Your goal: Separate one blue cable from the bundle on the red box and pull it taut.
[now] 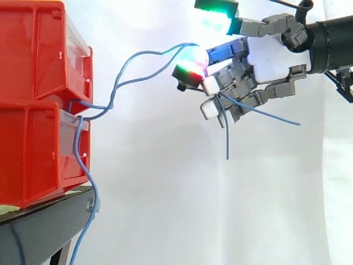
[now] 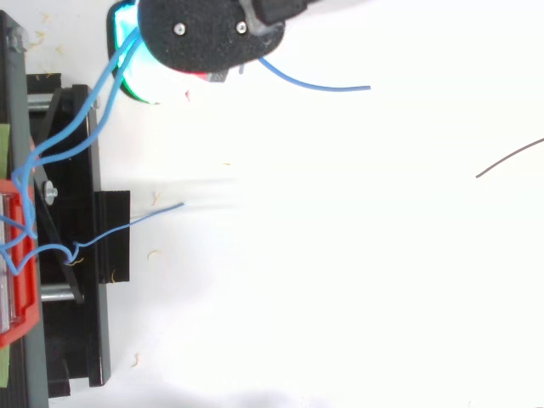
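Note:
Two stacked red bins [image 1: 33, 83] stand at the left on a black stand [image 1: 38, 232]. Blue cables come out from between them [image 1: 83, 113]. Two strands [image 1: 143, 53] rise in loose curves to the right, up to my hand [image 1: 270, 58], which hangs in the air well clear of the bins. Its fingers are curled and pinch the blue cable near the glowing pads [image 1: 193, 58]. Two cable tails [image 1: 227, 138] dangle below the fingers. In the top view the same strands [image 2: 85, 110] run from the bin edge [image 2: 21, 280] up to the hand [image 2: 204, 34].
Another blue cable [image 1: 95, 199] hangs from the bins past the stand's edge. A loose blue end [image 2: 144, 217] lies out over the stand [image 2: 110, 238]. A thin brown wire [image 2: 510, 157] lies on the white surface at the right.

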You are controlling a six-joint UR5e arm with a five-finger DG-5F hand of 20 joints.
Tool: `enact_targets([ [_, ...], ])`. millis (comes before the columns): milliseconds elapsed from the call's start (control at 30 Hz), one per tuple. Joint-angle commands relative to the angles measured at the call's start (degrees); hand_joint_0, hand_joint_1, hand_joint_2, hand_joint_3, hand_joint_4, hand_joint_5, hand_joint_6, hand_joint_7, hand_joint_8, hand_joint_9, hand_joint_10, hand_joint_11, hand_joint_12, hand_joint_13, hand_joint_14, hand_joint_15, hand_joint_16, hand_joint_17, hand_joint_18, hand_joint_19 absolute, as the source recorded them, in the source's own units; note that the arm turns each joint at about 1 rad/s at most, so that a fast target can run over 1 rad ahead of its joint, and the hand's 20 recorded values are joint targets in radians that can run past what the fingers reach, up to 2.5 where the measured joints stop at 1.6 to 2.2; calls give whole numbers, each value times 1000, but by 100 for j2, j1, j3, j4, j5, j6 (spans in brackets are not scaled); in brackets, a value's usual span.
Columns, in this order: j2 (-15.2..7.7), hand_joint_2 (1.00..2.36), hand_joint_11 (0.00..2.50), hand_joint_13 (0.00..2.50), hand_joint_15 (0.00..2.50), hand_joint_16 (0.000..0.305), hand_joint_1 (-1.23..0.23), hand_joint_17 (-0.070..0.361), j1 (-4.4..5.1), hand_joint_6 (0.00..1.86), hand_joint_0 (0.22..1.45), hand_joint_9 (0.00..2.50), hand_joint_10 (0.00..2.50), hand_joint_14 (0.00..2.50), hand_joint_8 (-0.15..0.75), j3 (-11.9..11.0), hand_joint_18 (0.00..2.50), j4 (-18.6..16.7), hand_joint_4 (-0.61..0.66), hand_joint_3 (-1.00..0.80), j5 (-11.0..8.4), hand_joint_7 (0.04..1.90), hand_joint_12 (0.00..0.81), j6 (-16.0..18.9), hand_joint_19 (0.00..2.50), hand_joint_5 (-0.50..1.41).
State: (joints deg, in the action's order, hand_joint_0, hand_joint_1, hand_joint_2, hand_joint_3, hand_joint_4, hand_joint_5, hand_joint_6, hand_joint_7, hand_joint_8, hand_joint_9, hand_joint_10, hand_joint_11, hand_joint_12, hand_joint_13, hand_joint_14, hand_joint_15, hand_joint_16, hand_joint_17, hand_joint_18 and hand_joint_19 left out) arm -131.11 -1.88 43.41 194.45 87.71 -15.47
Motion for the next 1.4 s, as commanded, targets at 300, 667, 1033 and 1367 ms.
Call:
enact_targets([
  [300, -11, 1015, 304, 888, 418, 52, -802, 118, 3, 872, 591, 1018, 11, 16, 241, 1, 799, -12, 74, -149, 0, 968, 377, 0, 543, -25],
  [667, -11, 1012, 208, 817, 408, 47, -492, 105, -23, 833, 582, 962, 8, 16, 214, 159, 705, -170, 125, -341, -141, 930, 352, -9, 617, -32],
  [1033, -28, 1011, 284, 814, 421, 47, -589, 107, -23, 854, 579, 957, 11, 17, 228, 239, 715, -443, 121, -349, -940, 906, 352, 70, 613, -40],
  [1367, -169, 1005, 281, 843, 420, 47, -596, 105, 12, 865, 582, 989, 13, 17, 227, 239, 749, -996, 114, -432, -1037, 880, 350, 149, 621, -38],
])
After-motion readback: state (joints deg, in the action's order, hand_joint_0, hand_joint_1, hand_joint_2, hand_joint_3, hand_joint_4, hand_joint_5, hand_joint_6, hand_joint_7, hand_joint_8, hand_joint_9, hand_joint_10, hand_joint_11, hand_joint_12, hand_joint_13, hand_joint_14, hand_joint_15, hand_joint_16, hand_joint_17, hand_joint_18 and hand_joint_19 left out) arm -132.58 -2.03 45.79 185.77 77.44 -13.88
